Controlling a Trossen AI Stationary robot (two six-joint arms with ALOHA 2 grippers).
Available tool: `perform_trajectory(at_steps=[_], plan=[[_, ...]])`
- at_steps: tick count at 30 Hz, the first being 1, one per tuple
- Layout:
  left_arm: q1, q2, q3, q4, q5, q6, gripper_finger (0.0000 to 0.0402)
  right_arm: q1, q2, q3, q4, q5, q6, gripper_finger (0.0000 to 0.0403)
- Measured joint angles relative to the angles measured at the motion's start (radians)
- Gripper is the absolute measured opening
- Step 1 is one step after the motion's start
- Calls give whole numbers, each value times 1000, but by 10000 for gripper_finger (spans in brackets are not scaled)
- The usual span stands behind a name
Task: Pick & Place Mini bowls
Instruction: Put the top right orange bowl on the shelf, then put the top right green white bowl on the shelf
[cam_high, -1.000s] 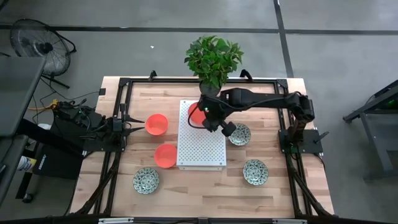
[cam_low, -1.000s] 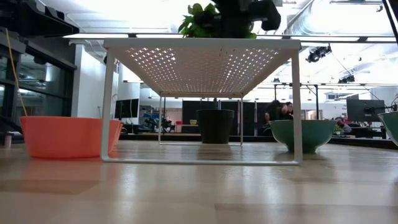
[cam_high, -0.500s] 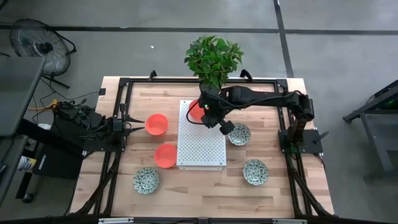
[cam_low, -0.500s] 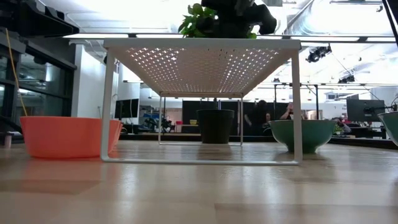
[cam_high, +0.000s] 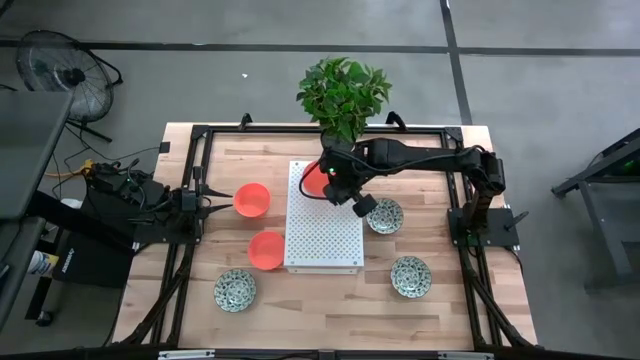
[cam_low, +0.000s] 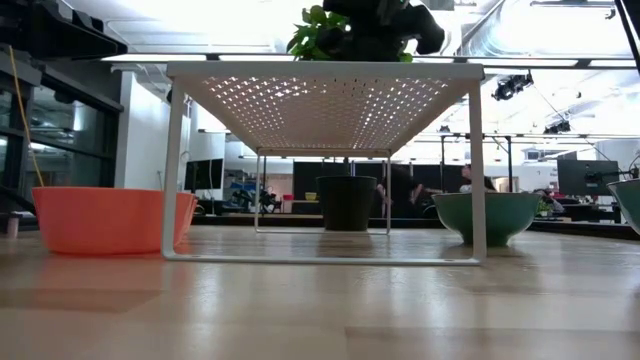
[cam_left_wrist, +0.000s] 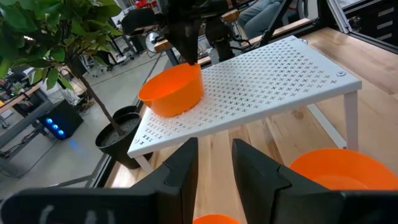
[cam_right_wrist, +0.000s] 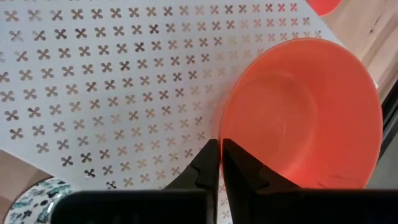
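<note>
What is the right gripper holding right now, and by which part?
The right gripper is shut on the rim of an orange mini bowl, which sits on the white perforated shelf. The left gripper holds nothing.

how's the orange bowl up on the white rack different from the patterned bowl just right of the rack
The orange bowl on the rack is plain bright orange; the patterned bowl is white with a dense dark pattern. The orange bowl sits raised on the white perforated rack, near its far end, while the patterned one rests on the wooden table. The right end effector pinches the orange bowl's rim; nothing touches the patterned bowl. Both are small, round and upright.
</note>
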Motion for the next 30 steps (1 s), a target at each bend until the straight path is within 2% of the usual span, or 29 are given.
perform_trajectory(at_steps=[6, 12, 16, 20, 26, 30], plan=[[0, 0, 0, 0, 0, 0, 95, 2, -5, 0, 1, 9, 47, 26], [0, 0, 0, 0, 0, 0, 95, 3, -36, 1, 2, -10, 132, 88], [0, 0, 0, 0, 0, 0, 95, 12, -68, 1, -1, 31, 206, 126], [0, 0, 0, 0, 0, 0, 95, 20, -99, 2, -82, 88, 281, 151], [0, 0, 0, 0, 0, 0, 95, 24, -114, 2, -231, 112, 455, 160], [0, 0, 0, 0, 0, 0, 95, 21, -115, -7, -325, 110, 683, 161]])
